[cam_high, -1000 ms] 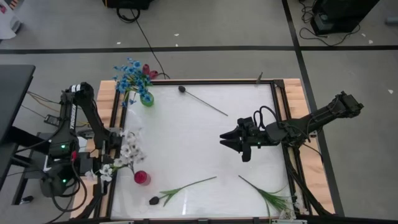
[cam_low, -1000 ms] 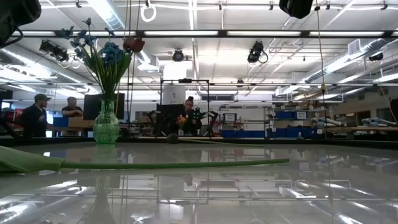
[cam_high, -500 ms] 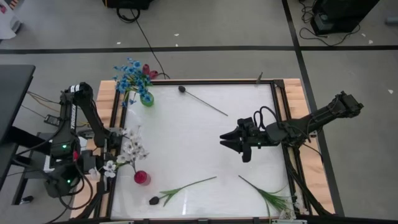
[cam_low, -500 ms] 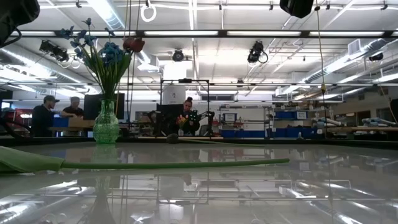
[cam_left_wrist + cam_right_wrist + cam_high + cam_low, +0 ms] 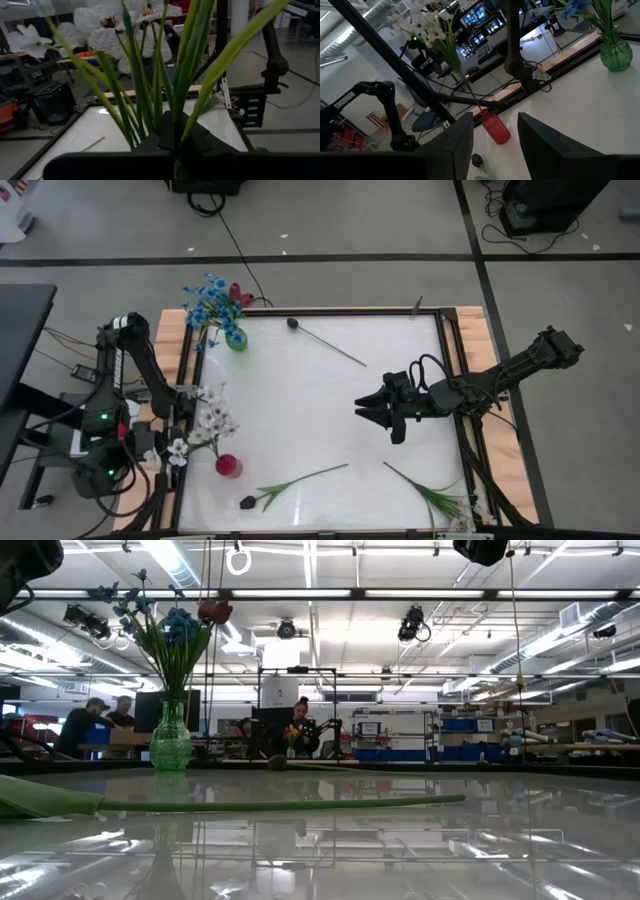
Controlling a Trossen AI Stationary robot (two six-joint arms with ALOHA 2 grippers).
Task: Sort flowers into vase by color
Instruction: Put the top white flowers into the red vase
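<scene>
My left gripper (image 5: 192, 402) stands at the table's left edge, shut on a bunch of white flowers (image 5: 212, 420). Their stems run down to the red vase (image 5: 228, 465), which the right wrist view also shows (image 5: 495, 129). A green vase (image 5: 236, 339) at the far left holds blue flowers (image 5: 207, 302) and two dark red heads. Three flowers lie flat on the table: a dark-headed one (image 5: 325, 343) at the far side, another (image 5: 295, 484) at the near edge, and a leafy one (image 5: 432, 493) at the near right. My right gripper (image 5: 362, 409) hovers open right of the table's middle, with nothing between its fingers. My left gripper pinches several green stems and leaves (image 5: 162, 117) of the white flowers between its shut fingers. The fingers lie level and come from the table's left side. The white heads (image 5: 105, 30) stand above and beyond the fingers. The stems' lower ends reach the red vase's mouth (image 5: 481, 113).
A wooden and dark frame (image 5: 450, 370) runs round the white table top. People stand far behind the table in the low view (image 5: 95, 725). The middle of the white top shows bare surface (image 5: 300, 410).
The white flower heads in my left gripper have shifted a little toward the far edge, the lowest head most. The red vase has stayed where it was. Both grippers have kept their places.
</scene>
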